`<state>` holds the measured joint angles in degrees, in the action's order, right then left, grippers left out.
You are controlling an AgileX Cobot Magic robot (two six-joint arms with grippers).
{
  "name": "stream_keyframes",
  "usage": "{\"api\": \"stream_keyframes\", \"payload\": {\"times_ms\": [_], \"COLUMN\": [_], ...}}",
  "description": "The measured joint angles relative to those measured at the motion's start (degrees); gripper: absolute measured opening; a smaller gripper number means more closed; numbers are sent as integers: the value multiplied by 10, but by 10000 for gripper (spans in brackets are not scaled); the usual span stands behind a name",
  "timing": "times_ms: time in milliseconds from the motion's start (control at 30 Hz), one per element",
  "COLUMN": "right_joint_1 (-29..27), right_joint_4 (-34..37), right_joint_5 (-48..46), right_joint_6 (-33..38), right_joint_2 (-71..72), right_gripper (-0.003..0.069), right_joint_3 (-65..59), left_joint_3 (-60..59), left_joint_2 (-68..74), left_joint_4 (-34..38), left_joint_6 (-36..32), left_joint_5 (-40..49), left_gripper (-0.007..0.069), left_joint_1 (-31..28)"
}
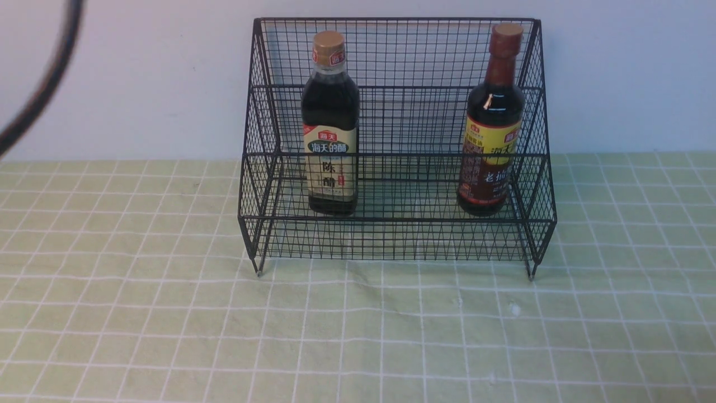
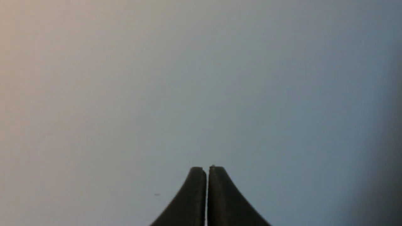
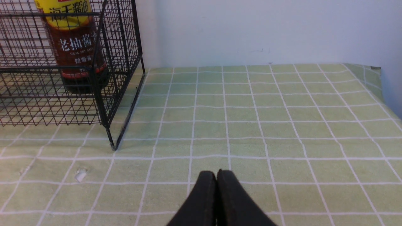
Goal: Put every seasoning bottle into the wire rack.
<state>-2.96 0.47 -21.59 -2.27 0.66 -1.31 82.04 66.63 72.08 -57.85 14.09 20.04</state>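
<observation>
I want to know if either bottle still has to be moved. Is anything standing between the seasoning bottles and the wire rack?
Nothing does: both already stand upright inside the wire rack on its lower shelf, the gold-capped bottle toward the left, the long-necked bottle at the right end. Both pincers, left and right, are shut and empty.

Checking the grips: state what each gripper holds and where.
Nothing. Left gripper and right gripper are both shut empty; both bottles stand in the rack.

Black metal wire rack [image 1: 397,140]; glossy glass-like bottles [image 1: 330,123]; matt green checked cloth [image 1: 168,324], probably woven.
</observation>
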Motion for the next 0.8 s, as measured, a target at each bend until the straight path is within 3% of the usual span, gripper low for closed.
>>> {"api": "stream_keyframes", "payload": {"times_ms": [200, 233, 333, 533, 800], "right_joint_1": [0, 0, 0, 0, 0], "right_joint_4": [0, 0, 0, 0, 0], "right_joint_5": [0, 0, 0, 0, 0], "right_joint_6": [0, 0, 0, 0, 0], "right_joint_2": [0, 0, 0, 0, 0], "right_gripper": [-12, -12, -12, -12, -12], "right_joint_3": [0, 0, 0, 0, 0], "left_joint_3": [3, 3, 3, 3, 4], "left_joint_2": [-40, -40, -51, -87, -206], "left_joint_4": [-36, -39, -119, -224, -285], "left_joint_6": [90, 94, 158, 204, 186], "left_joint_5": [315, 324, 448, 533, 557], "left_gripper": [-6, -6, -6, -6, -6], "left_joint_1": [-85, -88, -137, -178, -178]}}
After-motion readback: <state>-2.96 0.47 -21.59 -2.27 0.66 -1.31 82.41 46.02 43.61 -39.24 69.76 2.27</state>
